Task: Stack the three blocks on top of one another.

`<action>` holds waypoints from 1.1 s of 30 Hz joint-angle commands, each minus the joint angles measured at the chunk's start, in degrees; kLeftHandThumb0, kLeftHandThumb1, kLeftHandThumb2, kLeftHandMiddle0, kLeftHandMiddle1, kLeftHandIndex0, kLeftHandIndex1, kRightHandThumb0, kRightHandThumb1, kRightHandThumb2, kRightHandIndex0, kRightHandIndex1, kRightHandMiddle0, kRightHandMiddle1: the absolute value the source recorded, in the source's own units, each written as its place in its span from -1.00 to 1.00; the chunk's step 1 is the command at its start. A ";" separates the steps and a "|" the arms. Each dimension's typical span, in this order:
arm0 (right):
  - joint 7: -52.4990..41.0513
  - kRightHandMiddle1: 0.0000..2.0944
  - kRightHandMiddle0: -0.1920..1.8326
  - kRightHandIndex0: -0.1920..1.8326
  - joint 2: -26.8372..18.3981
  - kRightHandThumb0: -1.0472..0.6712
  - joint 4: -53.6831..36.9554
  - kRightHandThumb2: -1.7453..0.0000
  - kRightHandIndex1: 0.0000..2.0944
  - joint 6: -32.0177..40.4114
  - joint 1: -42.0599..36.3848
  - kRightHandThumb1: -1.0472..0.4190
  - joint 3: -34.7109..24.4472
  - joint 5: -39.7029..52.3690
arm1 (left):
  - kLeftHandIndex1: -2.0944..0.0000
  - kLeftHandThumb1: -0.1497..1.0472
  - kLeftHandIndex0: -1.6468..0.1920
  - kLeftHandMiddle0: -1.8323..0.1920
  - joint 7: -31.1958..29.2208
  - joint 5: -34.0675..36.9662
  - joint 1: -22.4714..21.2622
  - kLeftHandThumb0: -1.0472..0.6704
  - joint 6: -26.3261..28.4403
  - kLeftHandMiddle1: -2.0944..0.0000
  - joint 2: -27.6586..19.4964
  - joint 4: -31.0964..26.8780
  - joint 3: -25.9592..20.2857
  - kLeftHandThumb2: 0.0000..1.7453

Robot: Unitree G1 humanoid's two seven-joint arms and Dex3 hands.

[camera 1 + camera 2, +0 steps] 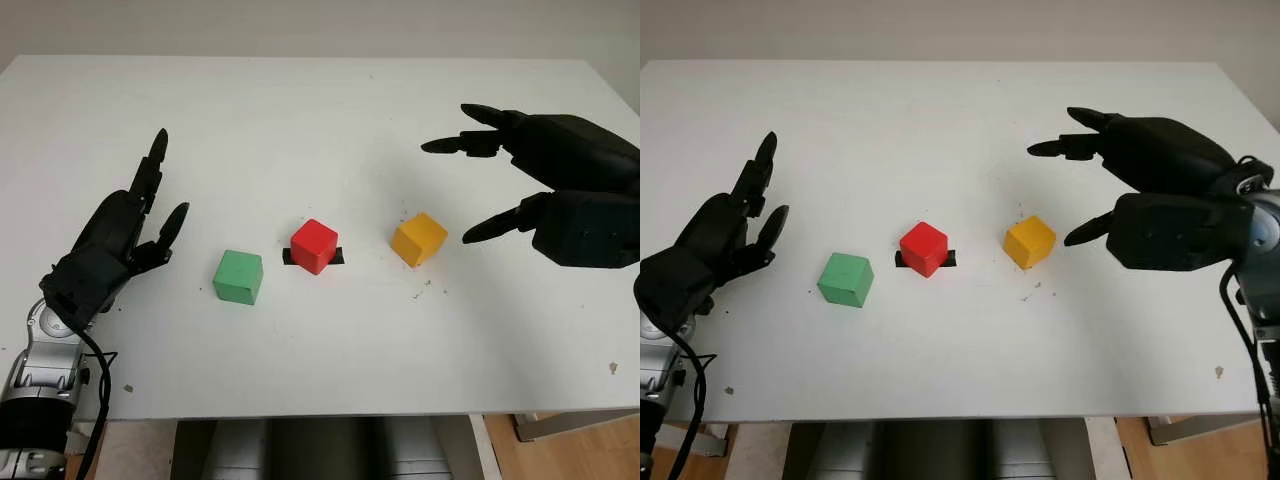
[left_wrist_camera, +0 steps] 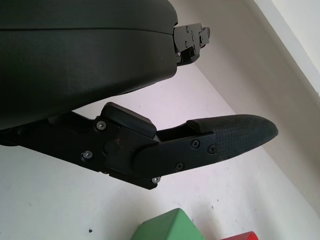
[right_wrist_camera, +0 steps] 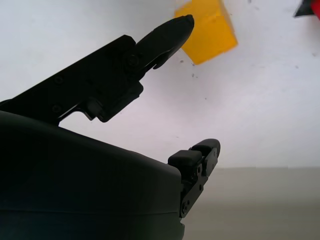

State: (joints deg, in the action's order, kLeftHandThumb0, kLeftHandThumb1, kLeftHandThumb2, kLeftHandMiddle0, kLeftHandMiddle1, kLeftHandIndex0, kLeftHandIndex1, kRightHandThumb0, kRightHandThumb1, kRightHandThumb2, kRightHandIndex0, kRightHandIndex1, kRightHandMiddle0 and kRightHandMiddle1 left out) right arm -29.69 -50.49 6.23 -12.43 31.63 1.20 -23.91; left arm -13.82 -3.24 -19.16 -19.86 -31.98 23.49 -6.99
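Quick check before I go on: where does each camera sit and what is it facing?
Left eye, head: looks down on the table with the green block, red block, yellow block; both open hands.
Right eye: same scene, slightly offset.
Left wrist: left hand by the green block.
Right wrist: right hand near the yellow block.
Shared: the blocks.
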 commanded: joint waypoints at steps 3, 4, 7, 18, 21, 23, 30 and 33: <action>0.84 -0.91 -0.30 -0.72 -1.70 -0.47 0.07 0.93 -0.93 -4.01 2.84 -0.54 2.66 -4.30 | 0.96 1.00 0.99 1.00 0.29 0.03 0.34 -0.83 0.99 1.00 0.01 -0.57 -0.58 -0.23; 1.32 -0.90 -0.28 -0.70 -1.51 -0.44 0.41 0.94 -0.92 -4.90 3.20 -0.53 3.03 -4.96 | 0.96 1.00 0.99 1.00 0.40 -0.13 0.28 -0.84 1.25 1.00 0.01 -0.62 -0.51 -0.23; 3.83 -0.89 -0.23 -0.65 -0.83 -0.43 1.99 0.95 -0.91 -8.11 4.13 -0.50 4.09 -6.82 | 0.96 1.00 1.00 1.00 0.72 -0.45 0.25 -0.86 2.18 1.00 0.15 -0.94 -0.40 -0.23; 9.04 -0.94 -0.26 -0.67 2.00 -0.41 8.51 0.92 -0.94 -13.03 6.60 -0.58 8.40 -10.76 | 0.97 1.00 1.00 1.00 0.05 -0.72 1.59 -0.85 4.81 1.00 -0.10 -3.00 -0.48 -0.22; 10.41 -0.94 -0.27 -0.68 2.36 -0.43 10.06 0.92 -0.95 -13.78 6.37 -0.60 9.27 -11.73 | 0.96 1.00 0.98 0.89 0.28 -0.63 2.12 -0.85 4.87 0.94 0.14 -3.55 -0.70 -0.24; 11.01 -0.94 -0.27 -0.68 2.39 -0.44 10.58 0.93 -0.95 -13.94 6.05 -0.61 9.73 -12.38 | 0.95 1.00 0.98 0.96 0.45 -0.66 2.27 -0.85 4.70 0.26 0.23 -3.55 -0.72 -0.25; 8.82 -0.97 -0.32 -0.74 2.19 -0.44 10.68 0.93 -0.97 -12.40 4.99 -0.65 10.83 -12.82 | 0.95 1.00 0.98 0.91 0.88 -1.74 2.50 -0.82 3.76 0.95 -0.11 -3.26 -0.32 -0.25; 9.05 -0.96 -0.32 -0.75 2.12 -0.43 11.20 0.93 -0.96 -12.73 4.61 -0.65 11.27 -13.08 | 0.94 1.00 0.97 0.98 0.90 -2.34 2.68 -0.80 3.40 0.98 -0.26 -3.36 -0.18 -0.25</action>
State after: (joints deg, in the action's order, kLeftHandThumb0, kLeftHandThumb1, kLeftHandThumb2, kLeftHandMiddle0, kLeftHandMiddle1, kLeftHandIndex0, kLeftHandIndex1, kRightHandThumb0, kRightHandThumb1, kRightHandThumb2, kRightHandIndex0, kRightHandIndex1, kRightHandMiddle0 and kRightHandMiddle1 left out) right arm -20.73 -48.28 16.99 -25.04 36.87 12.22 -36.74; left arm -13.19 -5.23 -17.31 -15.85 -31.98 20.77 -7.14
